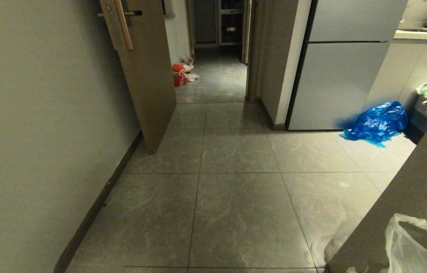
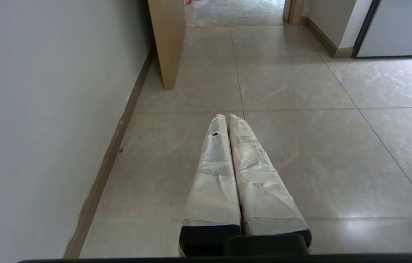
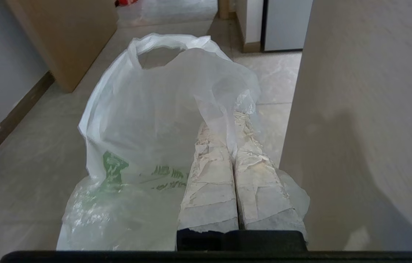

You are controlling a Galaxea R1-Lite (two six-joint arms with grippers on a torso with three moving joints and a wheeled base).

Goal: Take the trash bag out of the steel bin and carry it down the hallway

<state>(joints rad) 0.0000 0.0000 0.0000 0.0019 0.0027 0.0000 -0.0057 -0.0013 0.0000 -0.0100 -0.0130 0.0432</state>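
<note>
The trash bag (image 3: 154, 120), thin whitish plastic with green print, hangs from my right gripper (image 3: 224, 124), whose taped fingers are shut on a pinched fold of its rim. One handle loop stands up above the floor tiles. In the head view only the bag's top (image 1: 406, 242) shows at the lower right corner; neither arm shows there. My left gripper (image 2: 226, 116) is shut with nothing in it, low over the tiles near the left wall. The hallway (image 1: 217, 79) runs ahead past an open doorway. The steel bin is out of view.
An open brown door (image 1: 145, 68) juts from the left wall (image 1: 27, 132). A grey fridge (image 1: 334, 76) stands right of the doorway, a bright blue bag (image 1: 378, 121) at its foot. A grey-brown panel (image 1: 418, 182) is close on my right. Red-orange bags (image 1: 179, 76) lie down the hallway.
</note>
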